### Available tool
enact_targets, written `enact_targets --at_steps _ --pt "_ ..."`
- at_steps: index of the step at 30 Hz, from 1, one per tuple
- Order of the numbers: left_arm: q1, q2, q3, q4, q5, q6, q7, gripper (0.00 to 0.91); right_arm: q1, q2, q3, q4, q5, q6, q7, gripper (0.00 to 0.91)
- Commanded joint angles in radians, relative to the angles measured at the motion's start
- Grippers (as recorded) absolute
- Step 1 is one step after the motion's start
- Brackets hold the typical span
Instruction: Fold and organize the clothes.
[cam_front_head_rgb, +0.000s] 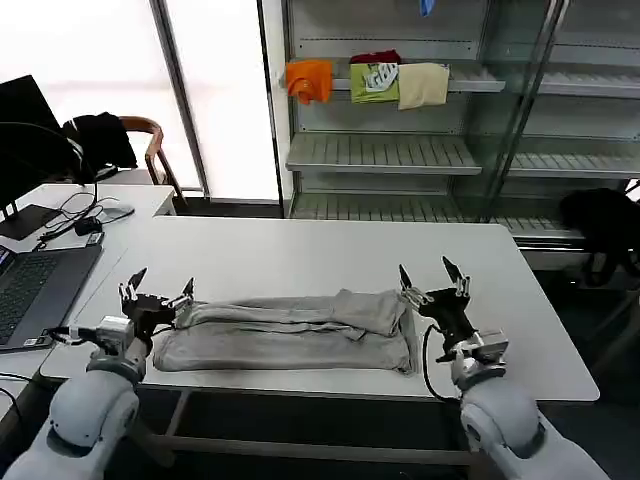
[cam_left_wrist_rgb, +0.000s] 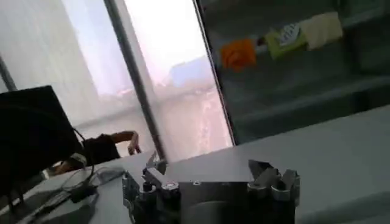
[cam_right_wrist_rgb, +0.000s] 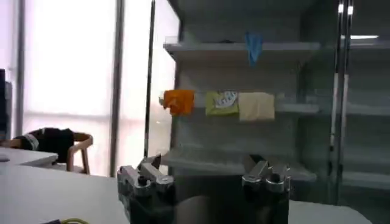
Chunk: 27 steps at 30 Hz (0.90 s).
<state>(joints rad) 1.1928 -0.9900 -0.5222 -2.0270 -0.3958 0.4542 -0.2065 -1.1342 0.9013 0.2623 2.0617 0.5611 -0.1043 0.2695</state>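
Both grippers sit splayed and holding nothing: the left gripper (cam_front_head_rgb: 157, 291) at one end of the grey shirt (cam_front_head_rgb: 290, 330), the right gripper (cam_front_head_rgb: 432, 282) at the other. Lying near the table (cam_front_head_rgb: 300, 250) front edge, the shirt seems folded lengthwise. Next, pinch the left end with the left gripper, keeping layers aligned.

Bare table (cam_front_head_rgb: 330, 250) behind folded shirt (cam_front_head_rgb: 290, 330), laptop (cam_front_head_rgb: 35, 290) and cables crowding left side
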Motion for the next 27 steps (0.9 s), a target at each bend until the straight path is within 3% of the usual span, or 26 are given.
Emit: enact_targets --at_steps 1,7,10,13,27 --pt "0.143 -0.209 -0.036 0.051 -0.11 -0.136 -0.001 0.907 -0.268 -0.031 0.238 0.044 0.046 0.117 -0.215 0.907" --pt "0.124 -0.234 -0.049 0.124 -0.119 -0.188 0.011 0.907 -0.288 -0.006 0.297 -0.026 0.049 0.166 -0.179 0.907" --pt "0.119 -0.233 -0.053 0.148 -0.128 -0.207 0.025 0.907 -0.307 -0.01 0.319 -0.055 0.059 0.199 -0.203 0.907" --pt "0.107 -0.229 -0.059 0.167 -0.141 -0.207 0.03 0.907 -0.308 -0.013 0.331 -0.1 0.071 0.222 -0.231 0.907" --pt "0.036 -0.245 -0.042 0.253 -0.218 -0.134 -0.006 0.907 -0.298 -0.011 0.34 -0.142 0.078 0.236 -0.239 0.907"
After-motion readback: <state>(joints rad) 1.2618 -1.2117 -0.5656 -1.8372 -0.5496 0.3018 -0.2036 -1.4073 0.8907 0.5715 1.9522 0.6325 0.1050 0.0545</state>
